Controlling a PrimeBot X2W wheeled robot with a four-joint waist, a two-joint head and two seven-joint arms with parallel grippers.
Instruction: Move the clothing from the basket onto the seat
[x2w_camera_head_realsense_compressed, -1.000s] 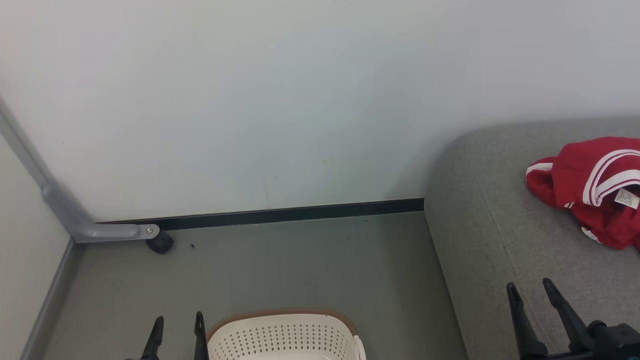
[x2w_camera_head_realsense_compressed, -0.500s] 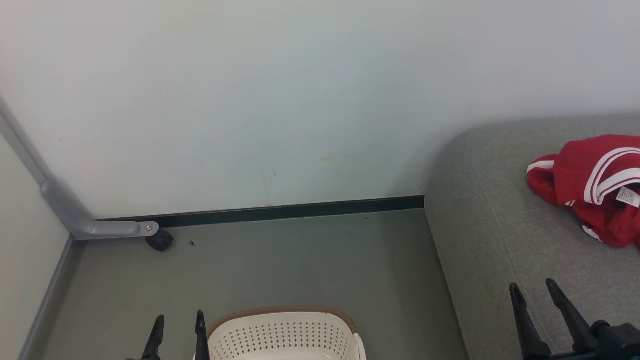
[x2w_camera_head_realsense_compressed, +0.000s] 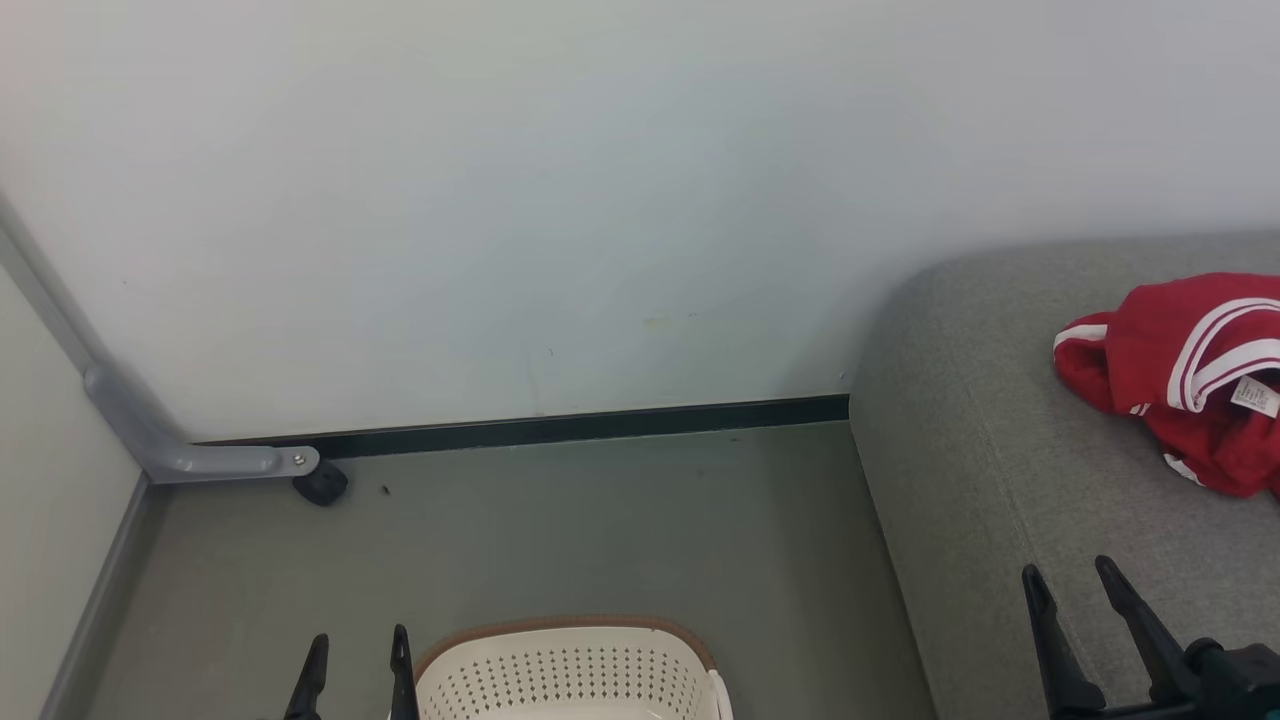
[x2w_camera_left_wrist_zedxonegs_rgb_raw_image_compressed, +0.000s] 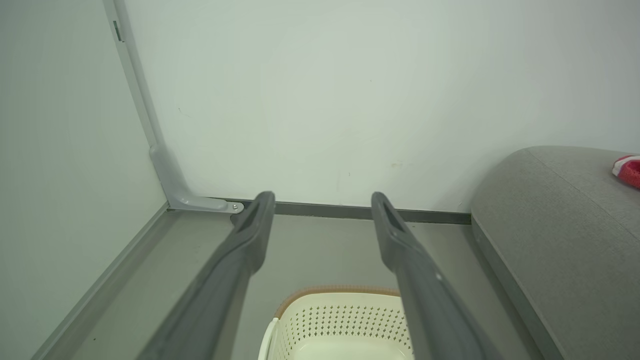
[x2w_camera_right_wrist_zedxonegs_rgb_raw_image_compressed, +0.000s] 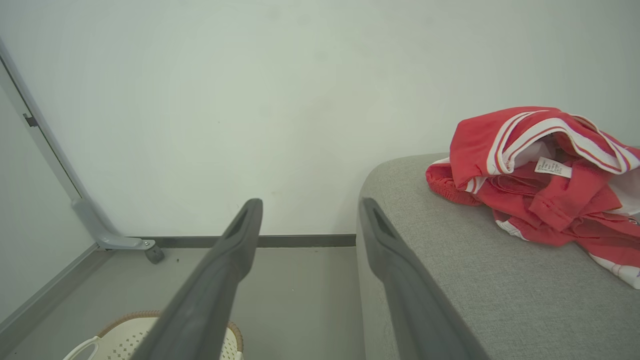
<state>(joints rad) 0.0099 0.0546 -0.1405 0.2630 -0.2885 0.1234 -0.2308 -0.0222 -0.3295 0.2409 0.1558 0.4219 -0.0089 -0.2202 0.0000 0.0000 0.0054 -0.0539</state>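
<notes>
Red clothing (x2w_camera_head_realsense_compressed: 1190, 385) with white stripes and a small label lies crumpled on the grey seat (x2w_camera_head_realsense_compressed: 1010, 480) at the right; the right wrist view shows the clothing (x2w_camera_right_wrist_zedxonegs_rgb_raw_image_compressed: 545, 175) on the seat (x2w_camera_right_wrist_zedxonegs_rgb_raw_image_compressed: 475, 280) too. The cream basket (x2w_camera_head_realsense_compressed: 570, 670) with its brown rim sits on the floor at the bottom centre; what I see of its inside holds no fabric. My left gripper (x2w_camera_head_realsense_compressed: 355, 645) is open just left of the basket, holding nothing. My right gripper (x2w_camera_head_realsense_compressed: 1070, 580) is open over the seat's near part, short of the clothing.
A white wall (x2w_camera_head_realsense_compressed: 600, 200) runs across the back with a dark skirting strip. A grey metal frame leg (x2w_camera_head_realsense_compressed: 190, 455) with a black caster (x2w_camera_head_realsense_compressed: 322, 485) stands in the left corner. Bare grey floor (x2w_camera_head_realsense_compressed: 600, 530) lies between the basket and the wall.
The right gripper has slipped slightly rightward in the head view. The picture bobs a few pixels with the camera; clothing, basket and left gripper stay where they were.
</notes>
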